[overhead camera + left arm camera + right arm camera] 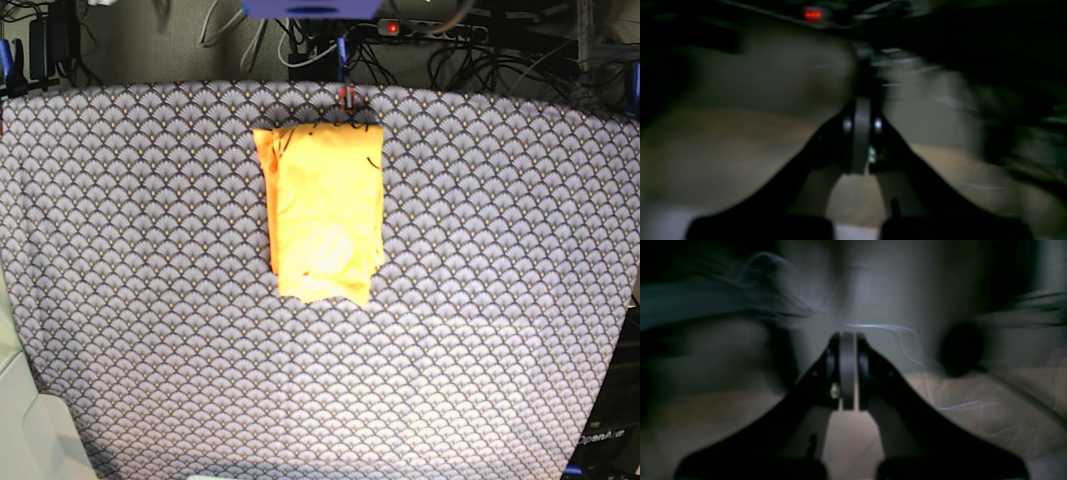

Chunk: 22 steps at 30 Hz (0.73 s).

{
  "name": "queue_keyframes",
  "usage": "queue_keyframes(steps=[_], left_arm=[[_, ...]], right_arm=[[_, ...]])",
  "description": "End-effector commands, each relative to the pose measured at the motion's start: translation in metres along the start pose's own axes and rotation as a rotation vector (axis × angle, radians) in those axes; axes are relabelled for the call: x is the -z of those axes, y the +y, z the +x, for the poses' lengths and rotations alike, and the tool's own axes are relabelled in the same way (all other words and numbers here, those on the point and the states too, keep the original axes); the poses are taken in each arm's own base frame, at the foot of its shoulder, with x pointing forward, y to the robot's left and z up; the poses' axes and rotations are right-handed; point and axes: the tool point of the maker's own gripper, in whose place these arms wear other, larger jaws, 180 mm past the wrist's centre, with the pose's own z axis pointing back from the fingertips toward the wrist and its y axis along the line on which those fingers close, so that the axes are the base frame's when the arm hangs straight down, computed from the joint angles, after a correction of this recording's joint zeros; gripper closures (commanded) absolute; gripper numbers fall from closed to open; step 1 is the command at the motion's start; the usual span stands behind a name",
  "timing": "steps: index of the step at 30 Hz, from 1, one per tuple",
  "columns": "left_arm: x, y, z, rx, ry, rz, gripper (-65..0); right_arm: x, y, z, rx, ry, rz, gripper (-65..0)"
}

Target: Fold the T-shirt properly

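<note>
The yellow-orange T-shirt (325,215) lies folded into a narrow upright rectangle on the blue-grey fan-patterned tablecloth (150,250), just behind the table's middle. A thin dark thread (371,160) curls near its top right corner. Neither arm shows in the base view. In the dark, blurred left wrist view my left gripper (862,133) has its jaws pressed together with nothing between them. In the equally blurred right wrist view my right gripper (847,370) is also shut and empty. The shirt cannot be made out in either wrist view.
Cables and a power strip with a red light (392,27) lie behind the table's far edge; the red light also shows in the left wrist view (812,14). A blue clamp (343,52) stands at the far edge. A white surface (20,420) sits at the bottom left.
</note>
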Motion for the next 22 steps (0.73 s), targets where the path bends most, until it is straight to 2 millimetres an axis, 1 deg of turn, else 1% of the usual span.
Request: queue_keyframes(steps=[1, 2, 4, 6, 8, 10, 12, 13, 16, 18, 22], left_arm=[[0.008, -0.001, 0.028, 0.022, -0.066, 0.018, 0.0], [0.013, 0.005, 0.044, 0.053, -0.091, 0.063, 0.0], [0.019, 0.012, 0.066, 0.084, -0.114, 0.128, 0.0], [0.025, 0.025, 0.08, 0.117, -0.075, 0.189, 0.0], [0.029, 0.034, 0.089, 0.127, -0.027, 0.246, 0.0], [0.032, 0.036, 0.093, 0.127, 0.009, 0.267, 0.0], [0.034, 0.034, 0.1, 0.138, 0.026, 0.269, 0.0], [0.035, 0.033, 0.099, 0.142, 0.044, 0.268, 0.0], [0.036, 0.035, 0.099, 0.137, 0.087, 0.273, 0.0], [0.035, 0.042, 0.101, 0.139, 0.087, 0.283, 0.0], [0.035, 0.044, 0.106, 0.144, 0.064, 0.286, 0.0]], right_arm=[[0.0, -0.009, 0.003, -0.075, -0.007, -0.04, 0.0], [0.006, -0.005, 0.008, -0.149, -0.005, -0.069, 0.0], [0.013, 0.002, 0.007, -0.267, 0.045, -0.122, -0.1], [0.023, 0.008, 0.012, -0.341, 0.108, -0.169, -0.1], [0.03, 0.02, 0.013, -0.37, 0.146, -0.178, -0.2], [0.035, 0.029, 0.019, -0.394, 0.154, -0.188, -0.2], [0.038, 0.03, 0.025, -0.421, 0.165, -0.218, -0.3], [0.038, 0.027, 0.028, -0.43, 0.172, -0.238, -0.3], [0.038, 0.027, 0.027, -0.43, 0.186, -0.252, -0.3], [0.038, 0.027, 0.028, -0.427, 0.185, -0.253, -0.3], [0.039, 0.027, 0.028, -0.426, 0.181, -0.253, -0.3]])
